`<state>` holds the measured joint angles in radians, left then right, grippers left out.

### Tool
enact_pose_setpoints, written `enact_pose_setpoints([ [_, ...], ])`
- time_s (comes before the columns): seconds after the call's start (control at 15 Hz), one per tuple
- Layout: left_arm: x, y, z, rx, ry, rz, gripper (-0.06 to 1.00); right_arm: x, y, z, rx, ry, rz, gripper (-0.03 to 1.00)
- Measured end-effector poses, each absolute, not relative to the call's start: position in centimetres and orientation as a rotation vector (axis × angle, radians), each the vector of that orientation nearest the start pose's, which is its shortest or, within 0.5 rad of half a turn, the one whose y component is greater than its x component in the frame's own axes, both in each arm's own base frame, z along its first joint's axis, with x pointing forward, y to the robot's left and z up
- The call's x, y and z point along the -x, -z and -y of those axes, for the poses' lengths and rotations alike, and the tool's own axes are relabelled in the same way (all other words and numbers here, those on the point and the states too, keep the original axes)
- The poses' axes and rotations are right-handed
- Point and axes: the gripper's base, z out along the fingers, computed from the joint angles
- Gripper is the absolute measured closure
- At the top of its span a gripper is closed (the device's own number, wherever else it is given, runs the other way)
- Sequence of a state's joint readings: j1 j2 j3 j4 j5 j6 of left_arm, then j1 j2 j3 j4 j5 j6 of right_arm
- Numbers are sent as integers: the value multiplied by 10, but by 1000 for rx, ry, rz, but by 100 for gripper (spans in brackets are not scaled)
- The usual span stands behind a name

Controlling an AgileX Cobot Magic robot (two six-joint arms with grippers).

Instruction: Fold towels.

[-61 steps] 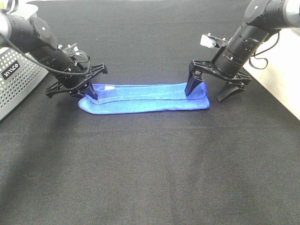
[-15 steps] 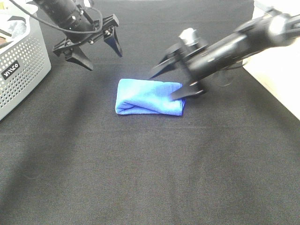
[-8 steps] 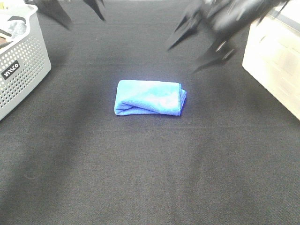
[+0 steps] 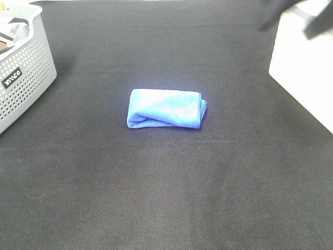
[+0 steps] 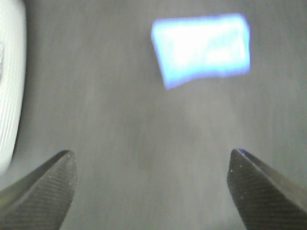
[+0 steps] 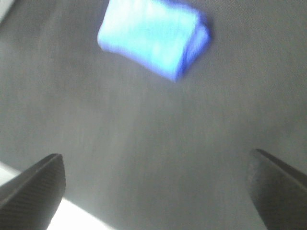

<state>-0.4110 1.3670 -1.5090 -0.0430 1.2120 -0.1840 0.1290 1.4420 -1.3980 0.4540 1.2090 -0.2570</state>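
One blue towel lies folded into a compact rectangle near the centre of the black surface, well apart from both pincers. In the exterior high view neither pincer is clearly seen; only a blurred dark shape, the right pincer, shows at about 1 o'clock at the frame's edge.

Left pincer: two dark, finely textured fingertips stand wide apart with nothing between them. The towel shows as a blurred pale-blue patch well beyond the tips, over bare surface. A white ribbed edge, the basket, shows at the side of that view.

Right pincer: its two dark fingertips are likewise spread wide and hold nothing. The towel lies well beyond them, blurred, its stacked layers visible along one short end.

Materials and shapes: the towel is soft, fuzzy cloth, with rounded fold edges; its layered end faces 3 o'clock in the exterior high view. The surface is a matte, woven black fabric. One grey perforated plastic basket stands at about 10 o'clock from the towel, well apart, with a label on its side and some contents that cannot be made out. A pale, smooth area borders the surface at 2 o'clock.

Count: one towel, one basket, two pincers.
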Motion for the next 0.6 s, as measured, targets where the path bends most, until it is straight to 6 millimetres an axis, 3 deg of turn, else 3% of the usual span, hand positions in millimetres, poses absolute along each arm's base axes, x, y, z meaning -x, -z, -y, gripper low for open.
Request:
enact_pose_setpoints([
  [0.07, -207, -405, 94, -288, 284, -2561, 13, -241, -373, -68, 413, -561, -2596, 1],
  [0.27, -134, -388, 63, -283, 304, -2516, 13, -163, -374, -57, 410, -541, -2523, 1],
  [0.6, -27, -337, 18, -273, 386, -2330, 13, -52, -345, -39, 424, -445, -2332, 1],
])
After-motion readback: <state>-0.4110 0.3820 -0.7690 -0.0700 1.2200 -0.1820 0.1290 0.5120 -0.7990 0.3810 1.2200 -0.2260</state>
